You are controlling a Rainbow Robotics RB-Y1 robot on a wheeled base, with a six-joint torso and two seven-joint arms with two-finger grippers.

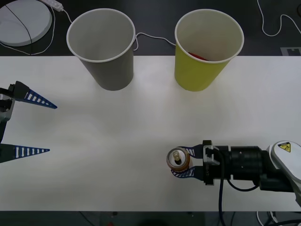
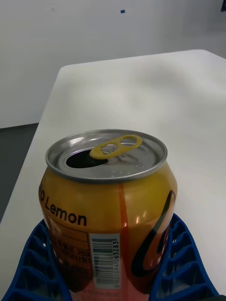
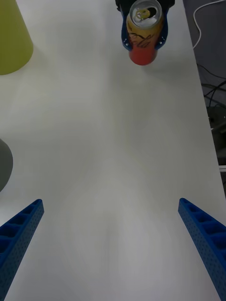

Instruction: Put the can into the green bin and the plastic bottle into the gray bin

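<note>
Bench (image 1: 117,141): white, matte top with rounded corners, evenly lit, running across the whole width of the front view. Floor (image 1: 155,19): dark, beyond the bench's far edge, carrying a round white disc (image 1: 21,21) at the far left, a white power strip (image 1: 54,4) beside it, and thin white cables (image 1: 275,26) trailing behind and off to the far right. Wall (image 2: 70,37): plain pale grey behind the bench end, with a small blue mark (image 2: 122,11) high up.
</note>
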